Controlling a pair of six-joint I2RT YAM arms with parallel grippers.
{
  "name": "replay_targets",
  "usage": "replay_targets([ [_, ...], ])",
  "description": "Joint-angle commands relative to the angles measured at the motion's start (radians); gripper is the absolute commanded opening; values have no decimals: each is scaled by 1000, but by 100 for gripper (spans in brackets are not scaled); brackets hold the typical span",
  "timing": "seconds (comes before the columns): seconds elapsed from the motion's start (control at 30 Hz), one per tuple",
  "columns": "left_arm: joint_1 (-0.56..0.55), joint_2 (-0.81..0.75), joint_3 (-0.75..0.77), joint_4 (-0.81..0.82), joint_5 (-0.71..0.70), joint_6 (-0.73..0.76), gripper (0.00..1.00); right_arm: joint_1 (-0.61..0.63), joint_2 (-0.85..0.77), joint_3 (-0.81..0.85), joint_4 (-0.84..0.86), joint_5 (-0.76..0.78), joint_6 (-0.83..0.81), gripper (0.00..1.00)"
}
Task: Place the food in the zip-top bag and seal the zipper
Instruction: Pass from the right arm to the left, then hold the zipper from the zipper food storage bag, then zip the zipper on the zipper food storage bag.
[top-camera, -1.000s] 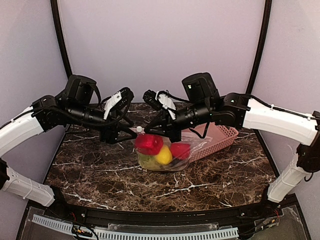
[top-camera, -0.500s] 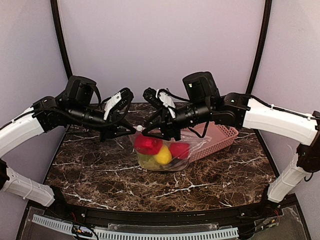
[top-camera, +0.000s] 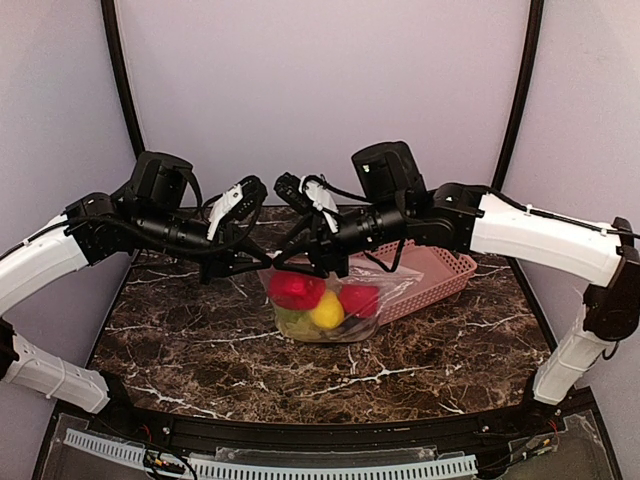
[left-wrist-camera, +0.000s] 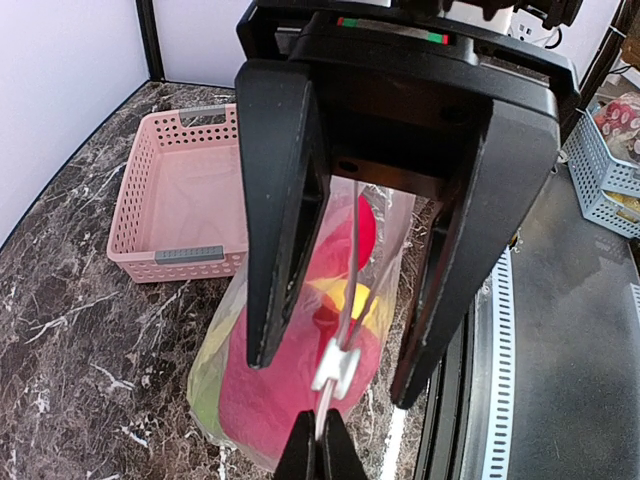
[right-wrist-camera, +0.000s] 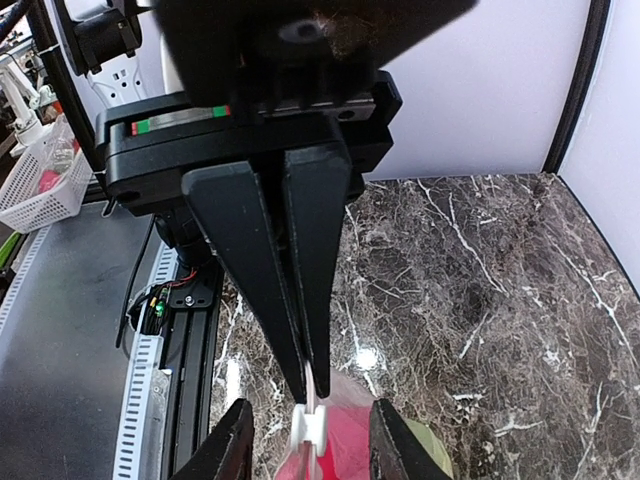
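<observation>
The zip-top bag (top-camera: 325, 318) hangs upright with its bottom on the table and the food inside. A red bell pepper (top-camera: 296, 288), a yellow piece (top-camera: 327, 311), a red piece (top-camera: 360, 299) and green leaf (top-camera: 288, 322) show through it. My left gripper (left-wrist-camera: 320, 452) is shut on the end of the zipper (left-wrist-camera: 352, 260) at the bag's top edge. My right gripper (right-wrist-camera: 312, 440) is open, one finger on each side of the zipper's white slider (right-wrist-camera: 312, 425). In the top view the left gripper (top-camera: 268, 262) and right gripper (top-camera: 300, 265) meet tip to tip above the bag.
A pink lattice basket (top-camera: 440, 272) stands right behind the bag, under my right arm. It looks empty in the left wrist view (left-wrist-camera: 180, 190). The marble table (top-camera: 180, 340) runs to the black front rail (top-camera: 320, 430).
My left gripper has shut on the zipper end. My right gripper has opened and its arm has shifted slightly left. The bag has stayed in place.
</observation>
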Motion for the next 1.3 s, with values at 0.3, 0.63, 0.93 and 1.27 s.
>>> replay_targets([
  [0.3, 5, -29, -14, 25, 8, 13, 1, 1, 25, 38, 12, -4, 2, 0],
  [0.63, 12, -42, -18, 33, -97, 1, 1, 0, -45, -27, 29, 170, -10, 0],
  [0.93, 67, -52, -25, 61, -149, -32, 1, -23, -112, -90, 8, 276, 14, 0],
  [1.27, 115, -36, -21, 64, -139, -45, 1, -42, -188, -143, -30, 272, 33, 0],
])
